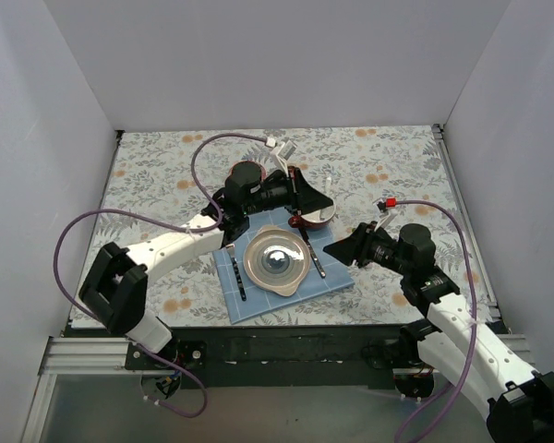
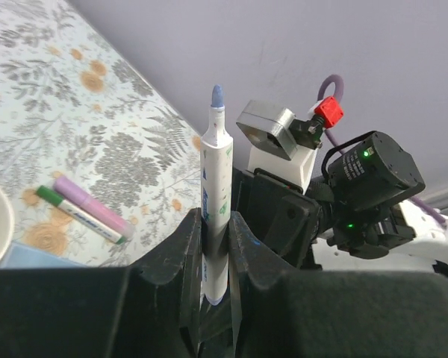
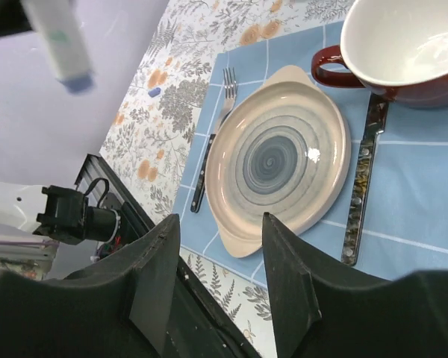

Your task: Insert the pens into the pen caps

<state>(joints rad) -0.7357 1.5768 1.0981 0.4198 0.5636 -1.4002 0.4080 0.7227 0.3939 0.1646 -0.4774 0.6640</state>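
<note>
My left gripper (image 2: pixel 215 218) is shut on a white pen (image 2: pixel 215 186) with a purple tip, which points up and away from the wrist. In the top view this gripper (image 1: pixel 300 196) is raised over the red mug. The pen's lower end shows blurred in the right wrist view (image 3: pixel 60 37). A pink pen (image 2: pixel 89 206) and a green-ended pen (image 2: pixel 78 212) lie side by side on the floral cloth. A small bluish piece (image 3: pixel 155 92) lies on the cloth beyond the fork. My right gripper (image 3: pixel 220 224) is open and empty; in the top view it (image 1: pixel 332 249) is at the mat's right edge.
A blue checked mat (image 1: pixel 286 288) holds a beige plate (image 1: pixel 275 260), a dark-handled fork (image 1: pixel 240 272) on its left and a knife (image 1: pixel 314 258) on its right. A red mug (image 1: pixel 316 219) stands at the mat's far side. White walls enclose the table.
</note>
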